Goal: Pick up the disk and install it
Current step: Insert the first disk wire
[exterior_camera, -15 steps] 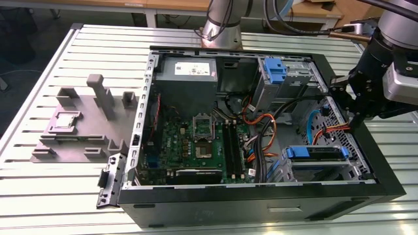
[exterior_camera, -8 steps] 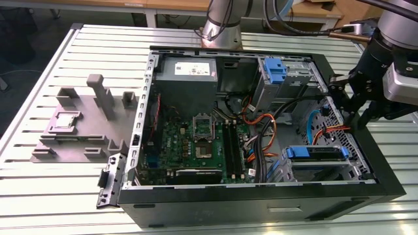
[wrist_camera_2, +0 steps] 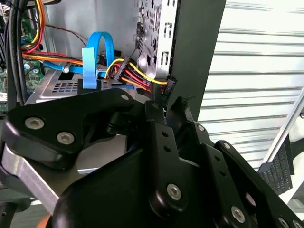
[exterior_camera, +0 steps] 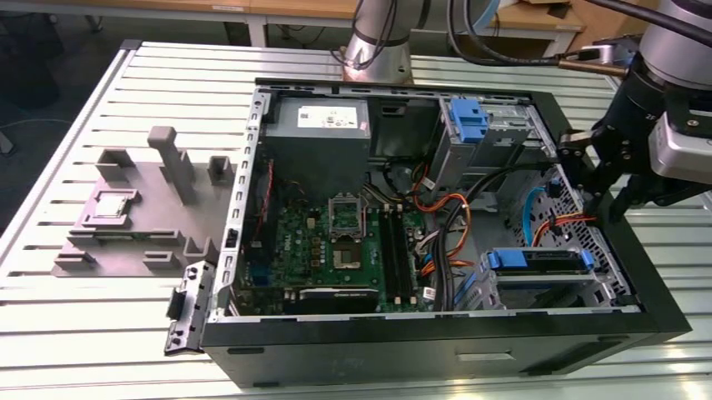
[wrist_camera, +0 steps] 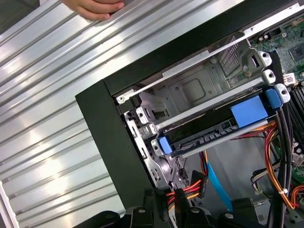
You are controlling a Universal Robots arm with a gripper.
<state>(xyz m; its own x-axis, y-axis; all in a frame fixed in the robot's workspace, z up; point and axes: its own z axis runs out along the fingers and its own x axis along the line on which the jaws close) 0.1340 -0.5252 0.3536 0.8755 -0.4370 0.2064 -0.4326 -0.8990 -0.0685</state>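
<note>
The gripper (wrist_camera_2: 166, 102), fingers nearly closed, is seen over the case's front edge, off to the side of the seated hard drive (wrist_camera: 216, 130); nearby power cables (wrist_camera: 190, 187) could be snagged.

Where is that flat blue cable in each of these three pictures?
Exterior view: blue cable curves inside the computer case, toward the exterior view's right.
Second wrist view: it loops over a grey cage.
First wrist view: it runs near the disk.
Shared landmark: orange-and-yellow wires alongside.
</note>
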